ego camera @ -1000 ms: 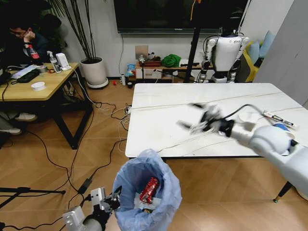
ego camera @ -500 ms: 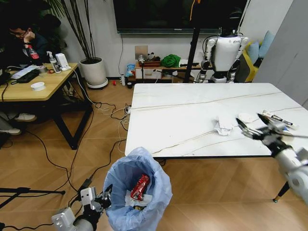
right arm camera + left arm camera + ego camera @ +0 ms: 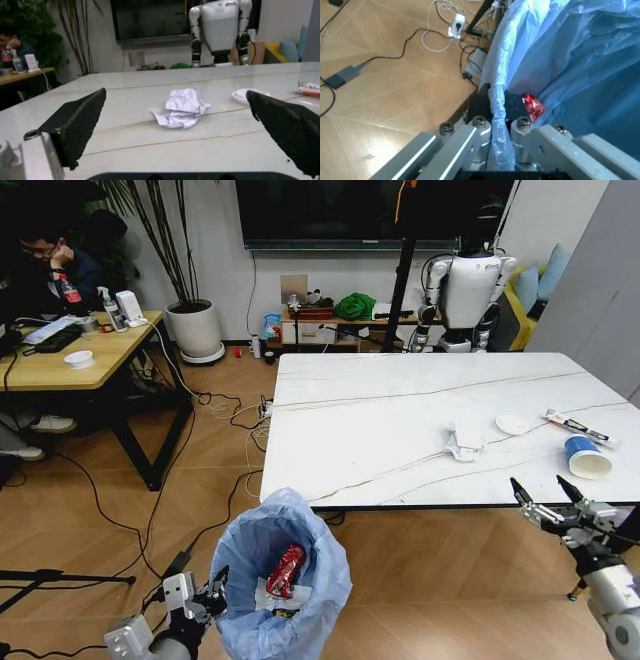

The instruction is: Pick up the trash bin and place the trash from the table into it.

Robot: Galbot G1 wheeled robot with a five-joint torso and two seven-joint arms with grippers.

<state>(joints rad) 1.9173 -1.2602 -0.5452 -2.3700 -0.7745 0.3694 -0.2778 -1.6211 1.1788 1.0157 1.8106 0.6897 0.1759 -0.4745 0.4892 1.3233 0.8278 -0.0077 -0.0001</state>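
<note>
Holding the trash bin (image 3: pixel 280 580) by its bag-covered rim, left gripper (image 3: pixel 497 123) clamped tight on the crinkled blue plastic, low on the floor side of the table (image 3: pixel 380 410). Red wrapper (image 3: pixel 285 570) and a white tissue already lying inside the bin. Waiting just off the table's near edge, toward its right-hand end: right gripper (image 3: pixel 548 502), jaws spread wide, nothing between them.

Left on the table: crumpled tissue (image 3: pixel 463 440) near the middle of the near half, white disc (image 3: pixel 514 424) just beyond it toward the right end, then the thin printed tube (image 3: pixel 578 426) and the blue paper cup (image 3: pixel 585 457) near that right edge.

Judged by look: tissue feather-light and soft, likely to compress to almost nothing, so best pinched across its bulk from above. Disc flat and thin, probably hard to get under; better taken at the rim. Cup light and crushable, best taken by the wall or lip with gentle force. Bin itself light, but bag slippery and loose, so grip on rim apt to slide.

From the left wrist view: bag bunched between the two jaws, red wrapper (image 3: pixel 532 106) just behind. From the right wrist view: low look across the tabletop, tissue (image 3: pixel 181 108) dead ahead between the black pads (image 3: pixel 80 122), disc (image 3: pixel 250 95) off beside it. From the head view alone: whole layout, bin against table.
</note>
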